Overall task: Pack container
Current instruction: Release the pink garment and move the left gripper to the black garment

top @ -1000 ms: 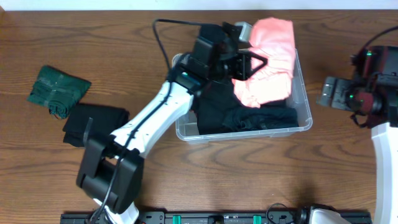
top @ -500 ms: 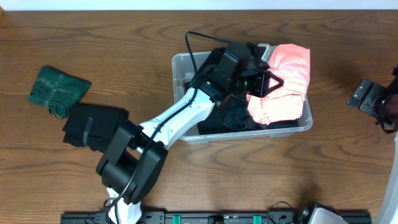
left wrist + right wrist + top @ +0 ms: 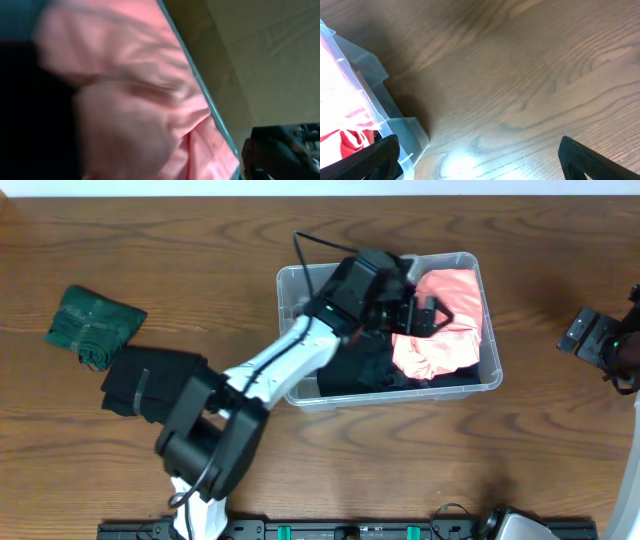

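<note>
The container sits on the bench a little right of centre and nearer the far edge, in the same spot as half a second ago; what has changed is the pink garment. Half a second ago it lay spread wide and reached over the wall facing the right edge; now it is bunched into a smaller, crumpled heap wholly inside the walls, in the half of the bin toward the right edge. It lies against dark clothing that fills the side toward the near edge.

The left gripper hangs over the bin's middle, right at the pink heap, scarcely shifted from half a second ago; its wrist view is a blur of pink fabric with black at the left, but the fingers are parted, not clenched on the cloth.

The right gripper stays near the right edge, well apart from the bin, where it had drawn back to half a second ago; its fingers are spread wide over bare wood with nothing between them.

Near the left edge a folded green cloth and a folded black cloth lie side by side, unmoved.
</note>
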`<state>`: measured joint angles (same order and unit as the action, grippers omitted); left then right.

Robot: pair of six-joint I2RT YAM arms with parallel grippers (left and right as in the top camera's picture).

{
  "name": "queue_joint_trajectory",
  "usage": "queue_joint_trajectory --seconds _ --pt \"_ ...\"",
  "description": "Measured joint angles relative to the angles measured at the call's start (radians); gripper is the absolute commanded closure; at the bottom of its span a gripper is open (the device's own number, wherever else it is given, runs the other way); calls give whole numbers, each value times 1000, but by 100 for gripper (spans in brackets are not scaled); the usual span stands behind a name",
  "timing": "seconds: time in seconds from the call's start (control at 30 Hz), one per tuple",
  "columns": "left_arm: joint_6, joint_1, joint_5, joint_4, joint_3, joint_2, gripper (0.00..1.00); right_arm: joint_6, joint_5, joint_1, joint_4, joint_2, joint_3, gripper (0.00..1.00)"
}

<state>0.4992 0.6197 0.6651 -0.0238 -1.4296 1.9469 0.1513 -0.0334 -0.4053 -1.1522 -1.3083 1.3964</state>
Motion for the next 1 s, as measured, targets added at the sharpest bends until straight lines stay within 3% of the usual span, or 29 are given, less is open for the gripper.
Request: queue_joint_trajectory --seconds 0.23,0.4,0.57,0.77,1.0 --pt "-127 -241 -20 -291 -12 -280 2 -1 0 0 0 0 -1 1" --pt "-211 -560 -79 -577 -37 -449 2 -1 0 0 1 0 -1 1" --pt "-239 -937 -127 -794 -23 -456 2 -1 0 0 3 0 -1 1" --pt "-233 -1201 -142 -840 120 -424 2 -1 1 0 7 0 -1 1" --pt "-208 -1299 -163 -726 391 -380 2 -1 0 0 7 0 -1 1"
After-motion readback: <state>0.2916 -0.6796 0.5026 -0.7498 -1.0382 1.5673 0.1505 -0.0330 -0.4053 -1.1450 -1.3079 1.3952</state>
